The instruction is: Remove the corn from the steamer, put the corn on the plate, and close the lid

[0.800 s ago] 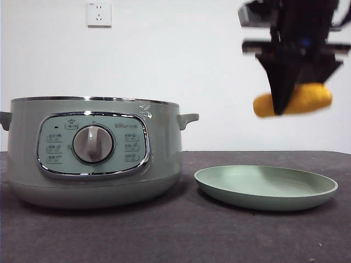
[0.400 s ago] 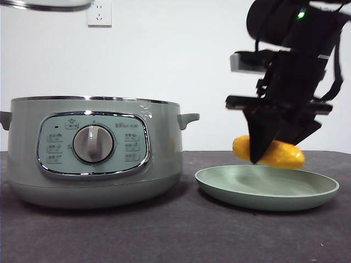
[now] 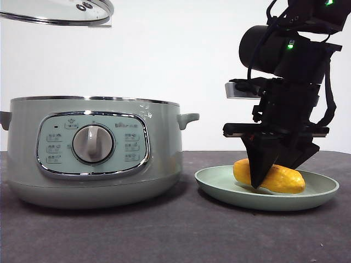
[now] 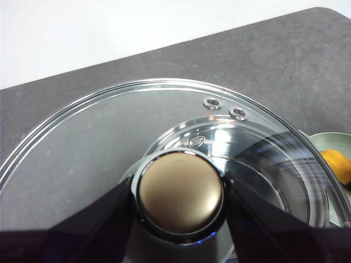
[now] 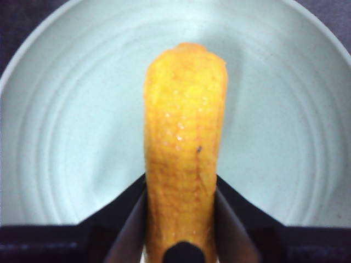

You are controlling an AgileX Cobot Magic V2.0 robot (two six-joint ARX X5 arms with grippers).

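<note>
Lowered since the earlier frames, the stubby yellow-orange corn (image 3: 270,176) is now brought down onto the shallow pale-green plate (image 3: 219,186), and the glass lid (image 3: 57,12) has come further into view at the top left.

The corn is held across its middle by the jaws of the right gripper (image 3: 263,178), which are closed against both its sides; its long axis lies nearly level, running left to right in the front view with the right end slightly lower, and straight away from the right wrist camera. The lid's round knob (image 4: 180,192) is clamped between the jaws of the left gripper (image 4: 181,211), above the sage-green steamer (image 3: 93,150), which stands open. A dark grey desk (image 3: 175,235) carries steamer and plate, side by side and apart; a plain white wall (image 3: 181,55) is seen behind.
</note>
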